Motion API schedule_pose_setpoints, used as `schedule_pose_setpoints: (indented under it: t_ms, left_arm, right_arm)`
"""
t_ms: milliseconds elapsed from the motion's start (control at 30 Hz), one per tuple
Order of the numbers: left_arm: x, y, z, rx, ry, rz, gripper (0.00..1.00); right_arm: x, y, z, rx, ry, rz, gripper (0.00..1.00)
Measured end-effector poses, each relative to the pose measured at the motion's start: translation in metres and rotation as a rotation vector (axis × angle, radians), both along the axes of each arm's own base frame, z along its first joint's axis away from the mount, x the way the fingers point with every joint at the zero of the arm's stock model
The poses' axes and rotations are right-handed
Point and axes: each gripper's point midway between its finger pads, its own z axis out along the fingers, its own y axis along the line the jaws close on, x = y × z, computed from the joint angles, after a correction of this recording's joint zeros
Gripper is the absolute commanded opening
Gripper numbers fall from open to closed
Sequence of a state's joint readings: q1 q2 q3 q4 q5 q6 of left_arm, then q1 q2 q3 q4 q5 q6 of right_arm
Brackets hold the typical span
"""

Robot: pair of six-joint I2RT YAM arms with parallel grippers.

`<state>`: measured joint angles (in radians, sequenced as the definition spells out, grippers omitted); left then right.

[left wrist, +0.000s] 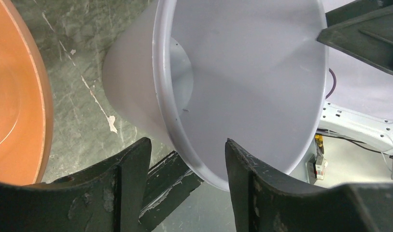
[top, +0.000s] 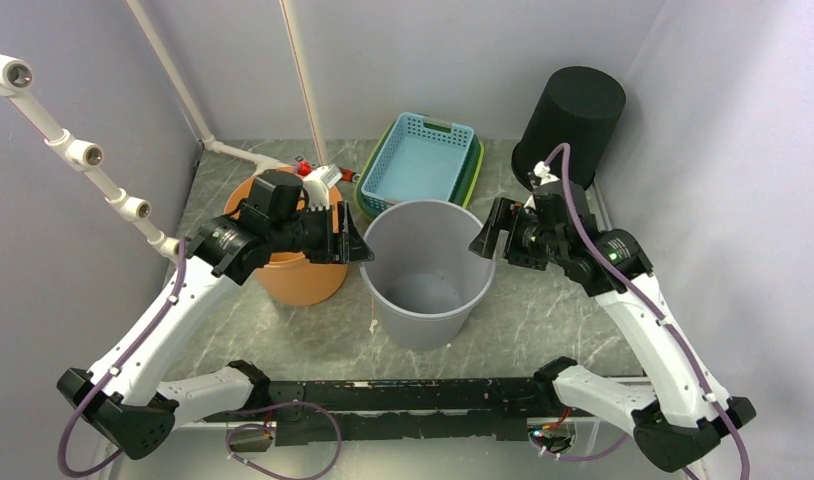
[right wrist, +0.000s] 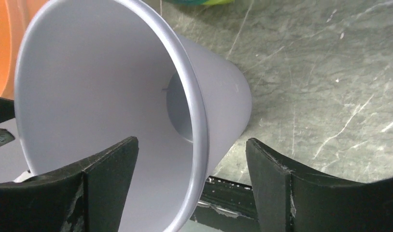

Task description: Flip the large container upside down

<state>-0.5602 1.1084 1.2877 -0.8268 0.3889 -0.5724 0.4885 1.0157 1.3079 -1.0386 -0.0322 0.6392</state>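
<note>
Two tools flank the large grey container (top: 423, 300), upright and empty on the counter (top: 553, 320) between them. Left tool (top: 355, 240) and right tool (top: 480, 240) each straddle its rim, fingers apart. An orange container (top: 303, 285) sits beneath the left tool.

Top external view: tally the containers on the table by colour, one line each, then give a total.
Large grey bucket: 1
Orange bucket: 1
Black bucket: 1
Blue basket: 1
Green basket, nested under the blue one: 1
Total: 5
</note>
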Motion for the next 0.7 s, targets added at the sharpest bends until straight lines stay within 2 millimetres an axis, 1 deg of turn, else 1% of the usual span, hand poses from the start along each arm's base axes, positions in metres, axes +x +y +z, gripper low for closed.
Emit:
schedule_pose_setpoints:
  t_ms: [33,100,200,300,400,467,500,600,700]
  left_arm:
    - [0.0,0.0,-0.001,0.003,0.003,0.001,0.62]
    - [0.0,0.0,-0.005,0.01,0.01,0.002,0.63]
    - [0.0,0.0,-0.007,0.015,0.011,0.004,0.62]
    - [0.0,-0.001,-0.011,0.017,0.019,0.006,0.58]
    - [-0.001,-0.001,-0.016,0.022,0.033,0.009,0.51]
    - [-0.001,-0.001,-0.017,0.025,0.036,0.013,0.43]
    - [-0.001,-0.001,-0.017,0.028,0.034,0.013,0.41]
    - [0.0,-0.001,-0.017,0.028,0.032,0.015,0.39]
    - [0.001,-0.002,-0.016,0.03,0.03,0.012,0.36]
  right_arm:
    - [-0.001,-0.003,0.003,-0.002,-0.015,-0.008,0.96]
    - [-0.003,-0.008,0.01,0.003,-0.048,-0.027,0.99]
    - [-0.008,-0.016,0.021,0.014,-0.097,-0.051,1.0]
    - [-0.015,-0.019,0.03,0.031,-0.125,-0.05,0.99]
    - [-0.02,-0.016,0.033,0.054,-0.128,-0.026,0.95]
    - [-0.023,-0.013,0.031,0.063,-0.119,-0.006,0.93]
    - [-0.024,-0.012,0.027,0.062,-0.107,-0.001,0.91]
    - [-0.024,-0.013,0.014,0.051,-0.071,0.003,0.78]
    - [-0.022,-0.012,-0.001,0.057,-0.007,0.006,0.74]
